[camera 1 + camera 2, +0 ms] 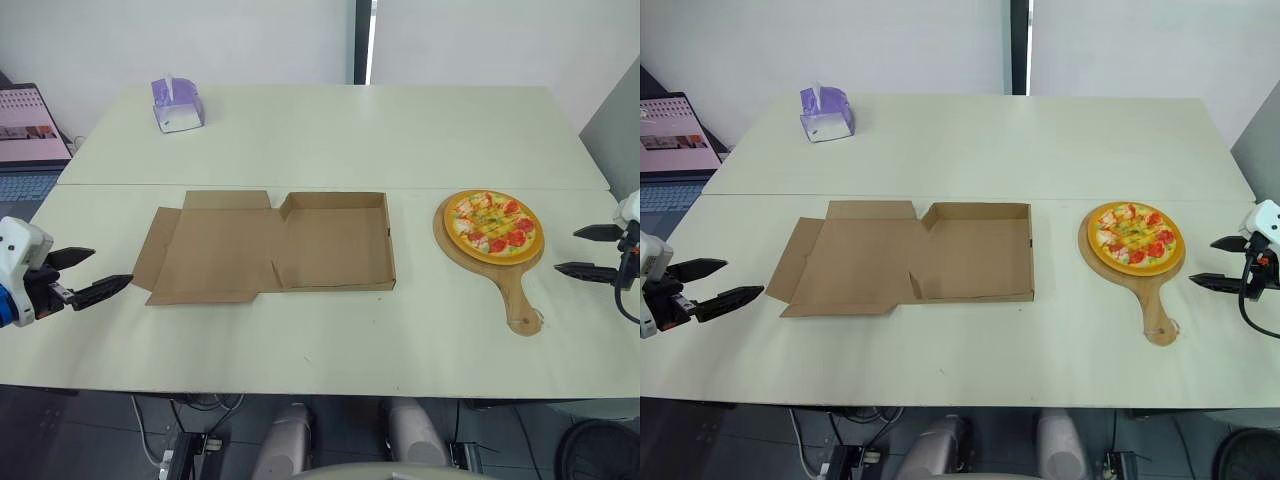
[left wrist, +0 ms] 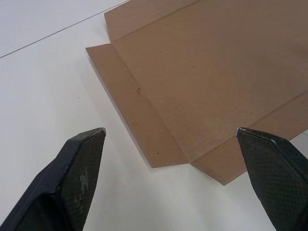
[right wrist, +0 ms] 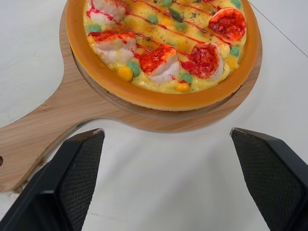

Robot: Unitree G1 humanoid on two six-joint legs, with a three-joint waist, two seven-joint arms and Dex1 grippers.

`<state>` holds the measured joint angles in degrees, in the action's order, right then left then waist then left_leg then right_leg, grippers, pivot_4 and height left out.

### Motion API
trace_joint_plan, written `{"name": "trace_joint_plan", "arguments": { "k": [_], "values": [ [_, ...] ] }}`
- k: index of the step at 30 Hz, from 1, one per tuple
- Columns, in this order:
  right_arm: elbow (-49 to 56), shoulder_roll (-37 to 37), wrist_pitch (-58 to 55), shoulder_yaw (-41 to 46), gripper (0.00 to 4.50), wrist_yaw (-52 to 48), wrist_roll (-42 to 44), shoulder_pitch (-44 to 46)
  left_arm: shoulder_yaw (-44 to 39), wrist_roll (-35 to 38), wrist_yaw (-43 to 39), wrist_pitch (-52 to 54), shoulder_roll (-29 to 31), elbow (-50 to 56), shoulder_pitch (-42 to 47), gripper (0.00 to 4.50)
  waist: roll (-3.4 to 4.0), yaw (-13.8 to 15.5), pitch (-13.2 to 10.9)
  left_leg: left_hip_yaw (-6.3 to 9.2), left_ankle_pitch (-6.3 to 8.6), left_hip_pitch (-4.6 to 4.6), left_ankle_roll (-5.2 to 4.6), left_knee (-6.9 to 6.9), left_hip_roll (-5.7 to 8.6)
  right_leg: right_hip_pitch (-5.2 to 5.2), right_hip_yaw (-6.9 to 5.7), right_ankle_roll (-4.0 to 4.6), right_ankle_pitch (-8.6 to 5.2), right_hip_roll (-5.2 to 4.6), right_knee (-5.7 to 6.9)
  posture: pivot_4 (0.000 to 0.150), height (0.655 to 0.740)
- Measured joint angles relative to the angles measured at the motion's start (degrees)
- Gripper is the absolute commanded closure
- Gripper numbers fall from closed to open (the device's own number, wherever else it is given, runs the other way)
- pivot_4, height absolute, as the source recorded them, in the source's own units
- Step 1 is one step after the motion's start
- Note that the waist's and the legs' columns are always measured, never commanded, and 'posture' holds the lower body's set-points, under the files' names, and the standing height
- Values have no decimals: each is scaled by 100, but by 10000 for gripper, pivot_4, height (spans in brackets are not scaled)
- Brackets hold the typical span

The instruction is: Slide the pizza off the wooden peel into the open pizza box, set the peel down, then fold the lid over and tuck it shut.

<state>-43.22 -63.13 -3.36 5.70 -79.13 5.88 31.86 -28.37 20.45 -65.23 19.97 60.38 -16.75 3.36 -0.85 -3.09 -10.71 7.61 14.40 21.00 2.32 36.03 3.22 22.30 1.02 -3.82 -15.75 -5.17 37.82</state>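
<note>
A pizza with red and green toppings rests on a round wooden peel at the table's right, handle toward the front edge. An open brown cardboard pizza box lies flat in the middle, its lid spread out to the left. My right gripper hovers open just right of the peel, holding nothing. Off the box's left side, my left gripper is open and empty. In the right wrist view the pizza sits just beyond the fingers; the left wrist view faces the lid flap.
A purple tissue box stands at the table's back left. A laptop sits on a side surface at the far left. A seam joins two white tabletops behind the box.
</note>
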Motion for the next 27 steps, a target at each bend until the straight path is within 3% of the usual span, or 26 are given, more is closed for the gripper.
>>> {"name": "trace_joint_plan", "arguments": {
  "k": [16,27],
  "values": [
    [96,0,-116,27,77,56,84,-108,-2,234,-31,164,-91,489,-285,0,0,3,0,0,0,0,0,0,0,0,1,0,0,0,0,1500,7400],
    [527,0,-343,215,77,177,267,-344,358,451,-102,334,-136,1100,-8,0,0,19,0,0,0,1,0,0,0,-1,1,0,0,0,0,1500,7400]
  ]
}}
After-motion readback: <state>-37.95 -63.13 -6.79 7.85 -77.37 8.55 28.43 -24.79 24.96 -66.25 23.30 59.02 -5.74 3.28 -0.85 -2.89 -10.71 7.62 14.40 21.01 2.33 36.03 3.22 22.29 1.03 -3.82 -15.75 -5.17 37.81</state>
